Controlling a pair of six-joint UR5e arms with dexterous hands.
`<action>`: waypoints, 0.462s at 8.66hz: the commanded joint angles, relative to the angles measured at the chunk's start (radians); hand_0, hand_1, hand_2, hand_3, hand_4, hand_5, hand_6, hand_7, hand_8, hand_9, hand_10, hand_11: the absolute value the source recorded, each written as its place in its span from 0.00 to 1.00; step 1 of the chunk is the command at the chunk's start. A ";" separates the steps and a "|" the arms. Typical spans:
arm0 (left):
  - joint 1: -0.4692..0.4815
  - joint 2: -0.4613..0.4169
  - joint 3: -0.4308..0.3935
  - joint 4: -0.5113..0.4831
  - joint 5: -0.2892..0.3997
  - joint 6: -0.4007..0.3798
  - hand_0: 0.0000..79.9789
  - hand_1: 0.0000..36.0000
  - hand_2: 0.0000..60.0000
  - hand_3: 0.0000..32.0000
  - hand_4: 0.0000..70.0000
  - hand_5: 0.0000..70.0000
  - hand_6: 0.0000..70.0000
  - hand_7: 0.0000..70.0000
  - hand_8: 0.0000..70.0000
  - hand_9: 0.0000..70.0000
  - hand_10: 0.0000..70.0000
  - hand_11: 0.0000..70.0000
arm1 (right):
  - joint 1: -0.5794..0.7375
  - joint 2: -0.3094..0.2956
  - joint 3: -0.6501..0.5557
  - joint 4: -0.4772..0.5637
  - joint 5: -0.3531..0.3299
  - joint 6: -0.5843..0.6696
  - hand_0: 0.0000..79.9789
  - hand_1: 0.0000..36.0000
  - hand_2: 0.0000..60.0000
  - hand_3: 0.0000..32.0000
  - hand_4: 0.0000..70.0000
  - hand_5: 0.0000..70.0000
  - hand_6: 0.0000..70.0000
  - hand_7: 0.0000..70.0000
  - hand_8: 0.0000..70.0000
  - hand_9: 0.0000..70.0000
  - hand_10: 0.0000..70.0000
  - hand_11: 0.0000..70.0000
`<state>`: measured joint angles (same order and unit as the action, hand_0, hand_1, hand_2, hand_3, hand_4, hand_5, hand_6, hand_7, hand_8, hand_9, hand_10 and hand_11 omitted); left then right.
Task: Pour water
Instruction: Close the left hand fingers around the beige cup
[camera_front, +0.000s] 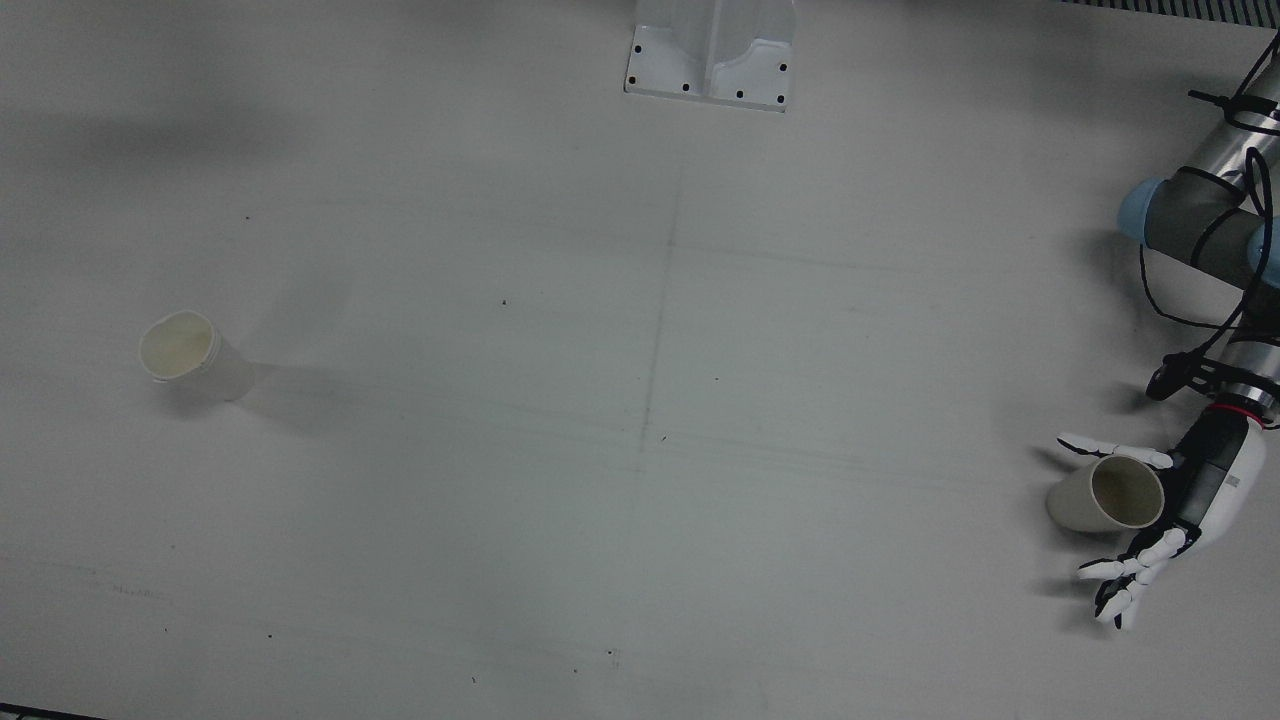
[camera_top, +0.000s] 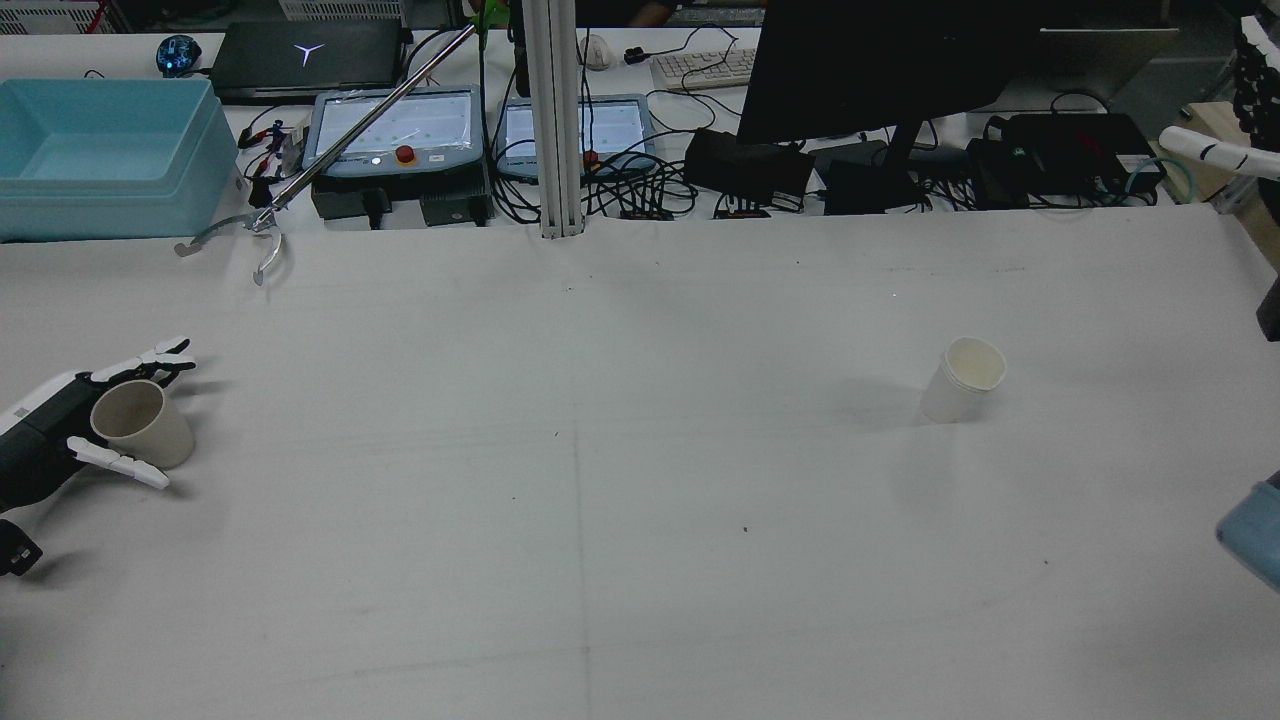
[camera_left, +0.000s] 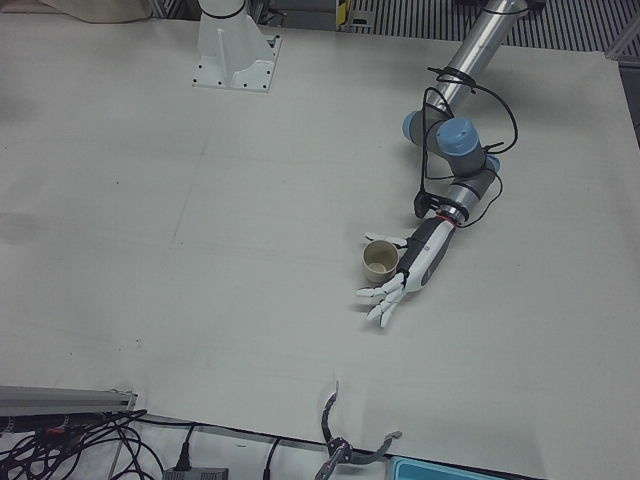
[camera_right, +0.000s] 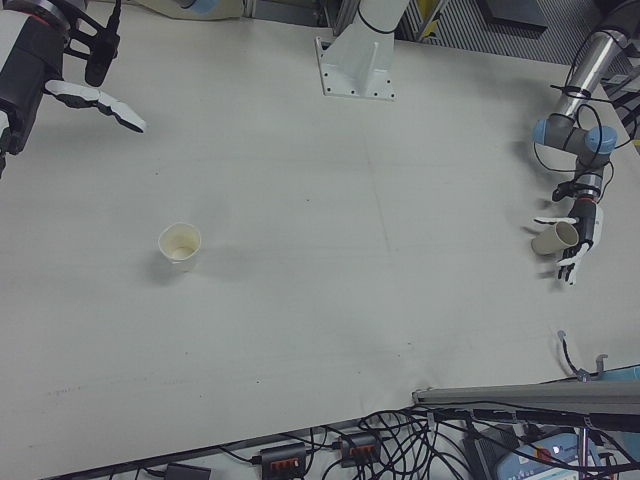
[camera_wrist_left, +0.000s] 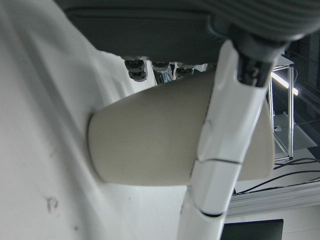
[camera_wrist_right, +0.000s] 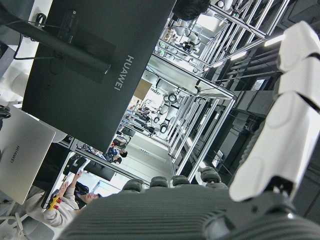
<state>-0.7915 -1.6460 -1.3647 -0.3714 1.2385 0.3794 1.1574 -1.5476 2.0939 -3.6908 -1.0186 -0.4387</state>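
Left hand (camera_front: 1180, 510) low over the counter, palm turned toward a beige paper cup (camera_front: 1105, 494). Fingers (camera_front: 1125, 575) spread wide, one lying along one side of the cup, the rest splayed past the other side, so the cup sits between them, upright on the counter in the rear view. Close against the cup wall in the left hand view, one white finger (camera_wrist_left: 225, 165) crossing the cup's (camera_wrist_left: 150, 142) side; true contact hard to confirm, perhaps just touching, and no closed grip visible. Same hand (camera_top: 60, 425) and cup (camera_top: 140, 425) at the left margin of the rear view, cup mouth up and slightly toward the camera.

Right hand (camera_right: 40, 65) raised well above the counter at the far corner in the right-front view, fingers (camera_right: 100, 105) extended and apart, nothing held. Only a fingertip or two (camera_top: 1210, 150) showing at the rear view's right edge.

Second cup, white (camera_front: 190, 355), standing upright and alone on the right arm's half of the counter, well apart from both hands; open mouth up, pale inside.

Readable writing: "HUAWEI" on the back of a dark monitor (camera_wrist_right: 95, 65) in the right hand view. Faint lettering on a pale laptop lid (camera_wrist_right: 20, 155) below it, also "HUAWEI".
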 joint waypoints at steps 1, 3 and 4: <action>0.000 0.000 -0.001 0.000 0.001 -0.002 1.00 0.76 0.00 0.00 0.43 0.42 0.11 0.14 0.03 0.02 0.07 0.15 | 0.001 0.000 -0.002 0.000 0.000 0.000 0.57 0.39 0.27 0.00 0.07 0.00 0.01 0.02 0.00 0.03 0.00 0.00; 0.002 0.000 -0.001 0.009 0.001 -0.002 1.00 0.75 0.00 0.00 0.59 0.56 0.12 0.16 0.04 0.04 0.08 0.16 | 0.002 0.000 -0.003 0.000 0.000 0.000 0.57 0.39 0.27 0.00 0.07 0.00 0.01 0.02 0.00 0.03 0.00 0.00; 0.002 -0.001 -0.002 0.011 0.001 -0.004 1.00 0.77 0.00 0.00 0.67 0.58 0.13 0.17 0.04 0.04 0.09 0.17 | 0.002 0.000 -0.003 0.000 0.000 0.000 0.57 0.39 0.27 0.00 0.07 0.00 0.01 0.02 0.00 0.02 0.00 0.00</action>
<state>-0.7910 -1.6460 -1.3652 -0.3667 1.2394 0.3775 1.1588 -1.5478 2.0914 -3.6908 -1.0186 -0.4387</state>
